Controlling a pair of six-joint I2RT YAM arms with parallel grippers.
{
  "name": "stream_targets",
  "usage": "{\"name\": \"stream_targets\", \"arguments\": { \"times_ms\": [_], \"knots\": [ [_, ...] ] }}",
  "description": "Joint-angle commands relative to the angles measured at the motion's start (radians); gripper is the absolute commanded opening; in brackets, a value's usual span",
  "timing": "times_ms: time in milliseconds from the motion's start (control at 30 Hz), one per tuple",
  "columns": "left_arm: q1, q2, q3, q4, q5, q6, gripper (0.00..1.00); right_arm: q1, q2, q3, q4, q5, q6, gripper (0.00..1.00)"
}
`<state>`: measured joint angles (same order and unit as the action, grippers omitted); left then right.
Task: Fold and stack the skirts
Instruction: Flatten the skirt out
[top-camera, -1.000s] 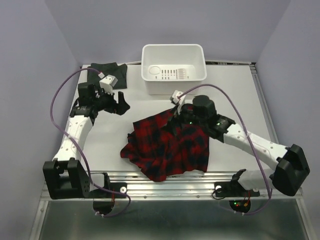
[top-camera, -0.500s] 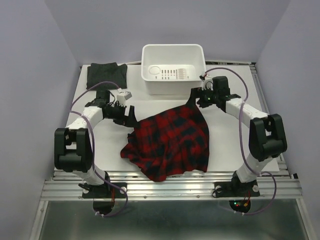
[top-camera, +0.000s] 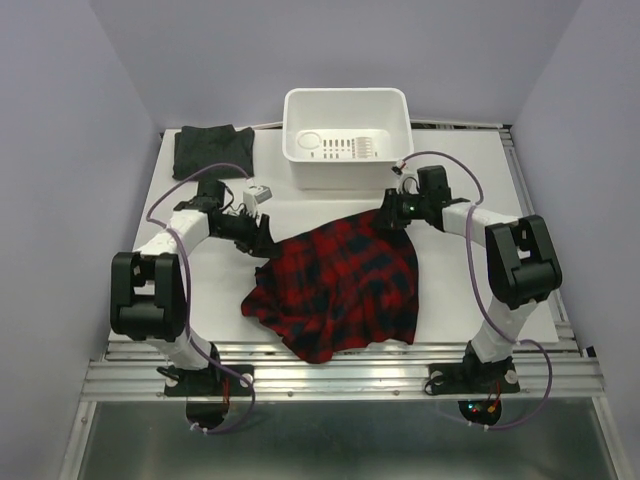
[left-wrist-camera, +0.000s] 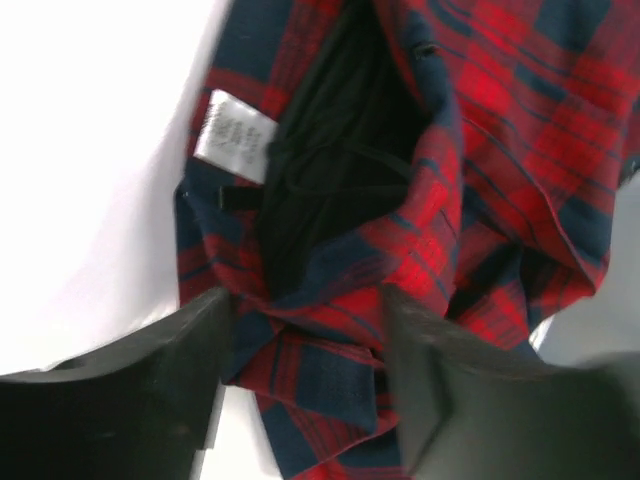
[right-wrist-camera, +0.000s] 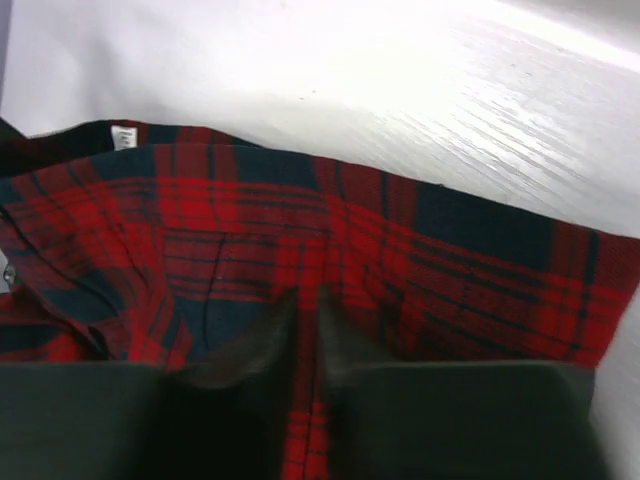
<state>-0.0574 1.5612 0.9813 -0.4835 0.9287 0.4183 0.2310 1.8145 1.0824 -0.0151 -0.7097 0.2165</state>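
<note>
Nearest, well to the near side of the white tub (top-camera: 347, 97): the plaid skirt (top-camera: 340, 285), rumpled and unfolded on the table (top-camera: 480, 180). Farther in, at the cloth's edge toward the tub's left corner: the left gripper (top-camera: 262, 240), jaws apart and straddling a bunched fold close to the sewn-in label (left-wrist-camera: 232, 137), not yet pinched. At the cloth's corner just short of the tub's right end: the right gripper (top-camera: 392, 213), fingers drawn narrow onto the skirt's top edge, apparently holding it. Farthest, beside the tub's left wall: the grey skirt (top-camera: 212, 150), already folded flat.

Judged to be the start of folding the plaid one, with hold being taken at two corners. Next calls for a firm pinch on the left, then lifting both corners together, pulling taut and laying the cloth over in half. Later, stacking with the grey.
</note>
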Motion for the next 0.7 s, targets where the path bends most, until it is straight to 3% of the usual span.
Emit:
{"name": "stream_targets", "arguments": {
  "times_ms": [0,33,100,133,167,200,233,267,400,567,667],
  "knots": [
    [-0.048,0.057,0.108,-0.029,0.087,0.031,0.49,0.005,-0.038,0.030,0.069,-0.083,-0.006,0.08],
    [-0.053,0.071,0.155,-0.030,0.094,0.028,0.33,0.005,-0.044,0.042,0.060,-0.077,-0.014,0.03],
    [-0.055,0.106,0.203,-0.056,0.117,0.028,0.17,0.005,-0.064,0.068,0.035,-0.053,-0.043,0.01],
    [-0.055,0.114,0.250,-0.070,0.116,0.036,0.02,-0.008,-0.070,0.092,0.020,-0.050,-0.048,0.06],
    [-0.055,0.117,0.272,-0.102,0.114,0.051,0.00,-0.024,-0.084,0.100,0.020,-0.044,-0.051,0.12],
    [-0.055,0.119,0.292,-0.113,0.093,0.065,0.00,-0.033,-0.090,0.108,0.018,-0.010,-0.058,0.29],
    [-0.058,0.108,0.309,-0.121,0.075,0.088,0.00,-0.051,-0.095,0.119,0.018,0.030,-0.057,0.76],
    [-0.059,0.099,0.341,-0.135,0.056,0.115,0.00,-0.061,-0.095,0.122,0.018,0.074,-0.054,0.83],
    [-0.076,-0.034,0.361,-0.190,-0.120,0.321,0.00,-0.105,-0.023,0.125,0.018,0.087,-0.063,0.94],
    [-0.172,-0.301,0.141,0.018,-0.368,0.592,0.00,-0.105,-0.014,0.071,0.076,-0.009,-0.040,1.00],
    [-0.185,-0.420,0.063,0.033,-0.378,0.721,0.00,-0.105,0.015,0.073,0.093,-0.089,-0.041,1.00]
  ]
}}
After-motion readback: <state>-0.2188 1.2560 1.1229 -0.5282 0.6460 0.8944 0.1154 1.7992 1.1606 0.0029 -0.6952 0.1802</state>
